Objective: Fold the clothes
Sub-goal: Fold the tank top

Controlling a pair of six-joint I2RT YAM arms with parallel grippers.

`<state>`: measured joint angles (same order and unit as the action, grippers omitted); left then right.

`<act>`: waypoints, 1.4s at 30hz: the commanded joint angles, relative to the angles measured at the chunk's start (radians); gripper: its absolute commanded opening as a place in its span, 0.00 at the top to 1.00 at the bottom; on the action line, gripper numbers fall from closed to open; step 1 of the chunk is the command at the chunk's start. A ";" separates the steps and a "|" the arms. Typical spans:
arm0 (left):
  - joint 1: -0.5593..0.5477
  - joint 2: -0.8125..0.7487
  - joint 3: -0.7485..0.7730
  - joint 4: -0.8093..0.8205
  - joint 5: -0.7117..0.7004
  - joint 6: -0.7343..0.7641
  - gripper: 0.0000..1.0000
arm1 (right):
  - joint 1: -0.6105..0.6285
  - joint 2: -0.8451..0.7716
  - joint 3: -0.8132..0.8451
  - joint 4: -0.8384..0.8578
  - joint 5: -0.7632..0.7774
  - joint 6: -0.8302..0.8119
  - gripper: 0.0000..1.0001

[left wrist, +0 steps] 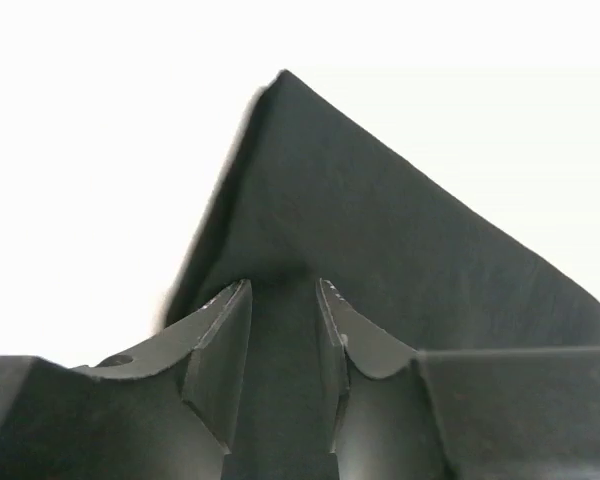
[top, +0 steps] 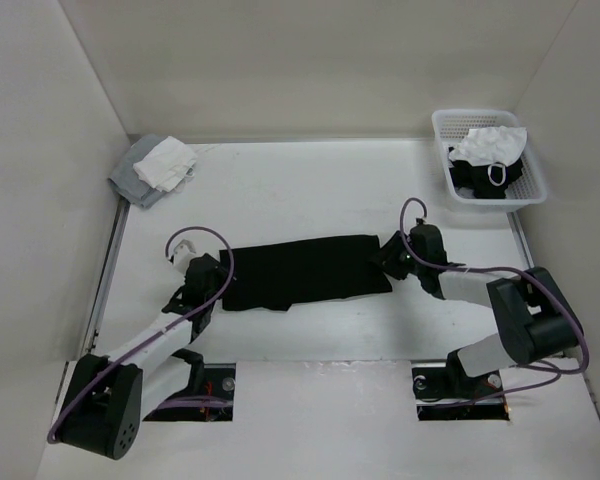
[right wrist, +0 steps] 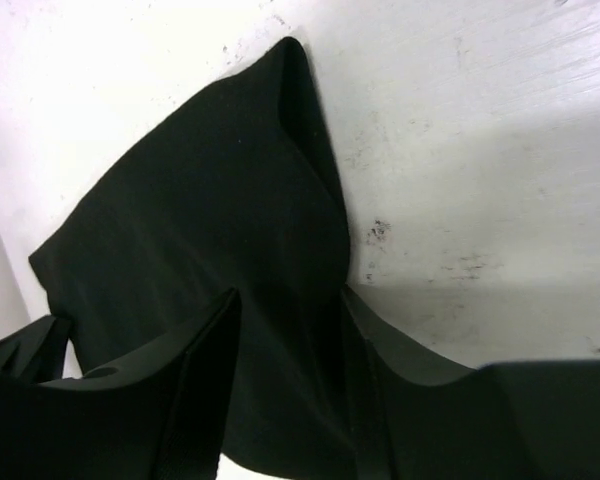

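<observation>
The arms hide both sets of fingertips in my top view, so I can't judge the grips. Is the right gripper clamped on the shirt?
Observer: No clamp shows. The right gripper has its jaws apart, and the shirt is between them.
Operator: And the left one?
Observer: The left gripper straddles the shirt's end. Cloth fills the gap, and I can't tell whether it pinches.
Operator: Any wrinkle at the right end?
Observer: A ridge of folded cloth runs along the edge to the far corner, beside bare table.
</observation>
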<state>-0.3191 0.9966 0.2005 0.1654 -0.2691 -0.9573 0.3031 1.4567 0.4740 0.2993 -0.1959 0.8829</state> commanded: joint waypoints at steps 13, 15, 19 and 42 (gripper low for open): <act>0.012 -0.118 -0.004 0.065 0.117 0.054 0.71 | -0.020 -0.001 -0.123 0.247 -0.063 0.125 0.99; -0.002 -0.115 -0.004 0.065 0.117 0.051 0.71 | -0.043 -0.080 -0.165 0.242 -0.062 0.126 1.00; -0.051 -0.096 0.007 0.080 0.110 0.034 0.71 | -0.071 -0.368 -0.219 0.042 -0.014 0.096 1.00; -0.143 -0.282 0.053 0.014 0.110 0.026 0.70 | 0.475 -0.169 0.498 -0.595 0.409 -0.019 0.99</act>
<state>-0.4789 0.7521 0.2317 0.1776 -0.1726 -0.9318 0.7441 1.2068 0.8883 -0.2779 0.1520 0.8749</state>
